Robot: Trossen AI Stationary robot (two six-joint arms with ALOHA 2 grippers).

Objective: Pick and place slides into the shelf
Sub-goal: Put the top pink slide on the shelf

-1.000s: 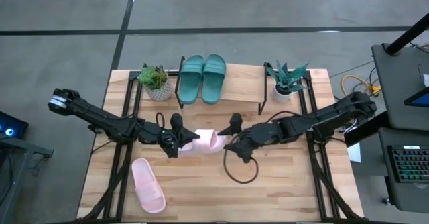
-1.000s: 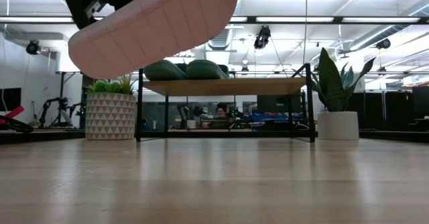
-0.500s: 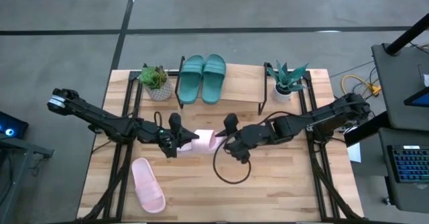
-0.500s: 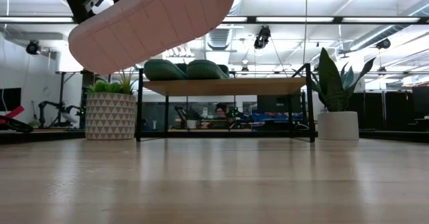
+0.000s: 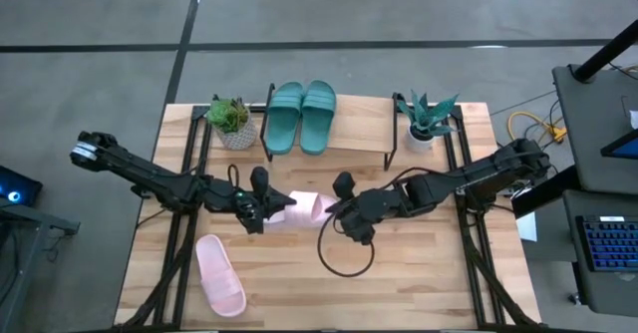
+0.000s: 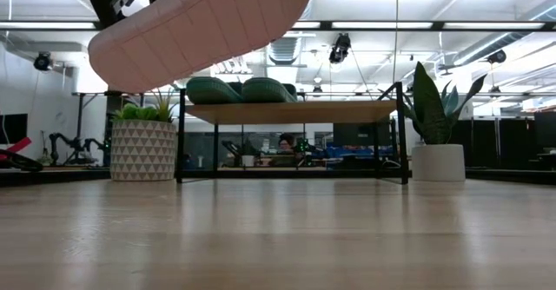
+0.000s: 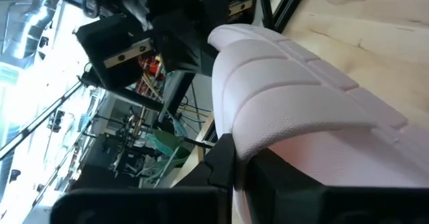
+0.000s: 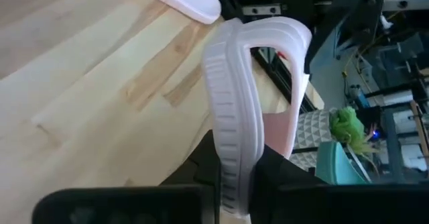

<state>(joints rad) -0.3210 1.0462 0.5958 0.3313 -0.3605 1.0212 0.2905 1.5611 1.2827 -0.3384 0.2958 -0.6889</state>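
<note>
above mid-worktop both my pincers clamp one pink slide: left pincer on its strap's edge, right pincer pinching the end of its sole, shelf well beyond. if they pull unevenly, i judge the soft rubber may twist free and drop.

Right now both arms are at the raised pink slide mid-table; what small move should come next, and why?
Probably the left gripper should let go, leaving the pink slide to the right gripper. The right wrist view shows the right jaws closed on the end of the sole, so the handover looks made. The shelf has bare plank beside the two teal slides, nearer the right arm's side. The other pink slide waits on the table.
</note>
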